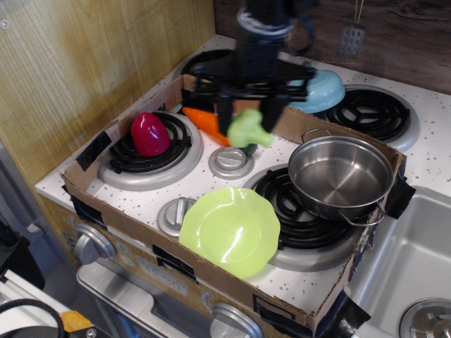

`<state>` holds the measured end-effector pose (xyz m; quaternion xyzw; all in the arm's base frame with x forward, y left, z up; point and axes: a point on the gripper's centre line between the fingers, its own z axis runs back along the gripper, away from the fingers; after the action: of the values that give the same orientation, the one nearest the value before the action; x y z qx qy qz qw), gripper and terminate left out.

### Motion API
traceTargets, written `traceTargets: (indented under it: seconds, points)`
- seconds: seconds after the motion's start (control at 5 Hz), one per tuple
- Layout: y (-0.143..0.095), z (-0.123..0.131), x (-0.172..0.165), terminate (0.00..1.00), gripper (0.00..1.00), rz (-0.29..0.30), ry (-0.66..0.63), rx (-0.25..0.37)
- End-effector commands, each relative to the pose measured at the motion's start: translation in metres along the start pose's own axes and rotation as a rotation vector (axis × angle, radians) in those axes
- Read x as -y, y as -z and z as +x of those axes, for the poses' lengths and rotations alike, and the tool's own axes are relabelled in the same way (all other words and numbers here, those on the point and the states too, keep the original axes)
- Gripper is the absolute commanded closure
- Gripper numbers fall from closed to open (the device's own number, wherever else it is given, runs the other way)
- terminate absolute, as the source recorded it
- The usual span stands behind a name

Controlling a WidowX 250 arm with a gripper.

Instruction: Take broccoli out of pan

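bright, even indoor light; soft shadows; glare on the shiny round steel pan (341, 175); black robot gripper (248, 120) blurred by motion.

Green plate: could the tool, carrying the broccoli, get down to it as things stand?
Probably yes: the green plate lies bare and uncovered, and the tool holding the broccoli hangs above the stove.

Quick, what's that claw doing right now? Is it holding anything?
Gripper: closed on the broccoli, held in the air, clear of the pan.
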<state>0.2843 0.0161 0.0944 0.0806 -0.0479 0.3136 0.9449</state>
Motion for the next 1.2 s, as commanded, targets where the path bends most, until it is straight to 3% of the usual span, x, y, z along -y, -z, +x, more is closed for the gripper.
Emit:
traceTargets:
  seconds: [0.0,0.4,0.8,1.0]
  points:
    - [0.016,0.021,-0.016,0.0,1.0,-0.049,0.031,0.083]
    - [0.05,0.036,-0.021,0.0,1.0,-0.091,0.074,0.151]
    - [0.07,0.043,-0.018,0.0,1.0,-0.12,0.083,0.167]
    - [0.073,0.045,-0.014,0.0,0.0,-0.127,0.088,0.171]
